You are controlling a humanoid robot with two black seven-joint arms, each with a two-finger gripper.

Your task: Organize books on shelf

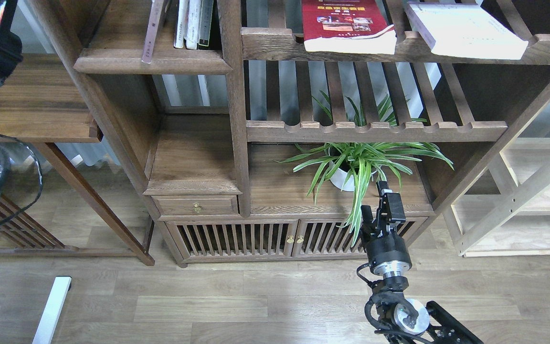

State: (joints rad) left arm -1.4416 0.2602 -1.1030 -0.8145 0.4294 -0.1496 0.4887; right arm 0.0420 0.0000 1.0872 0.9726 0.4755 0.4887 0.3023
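The red book point(346, 24) and the white book point(466, 29) lie flat on the slatted rack, far above the right gripper point(379, 210), whose fingers stand parted and empty; the maroon book point(153, 31) leans on the shelf point(153, 61); the left gripper's state I cannot tell.

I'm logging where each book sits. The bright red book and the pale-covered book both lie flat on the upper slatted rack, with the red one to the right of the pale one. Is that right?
Not quite. The head view shows both lying flat on the upper slatted rack, but the red book is to the left of the pale-covered book, not the right.
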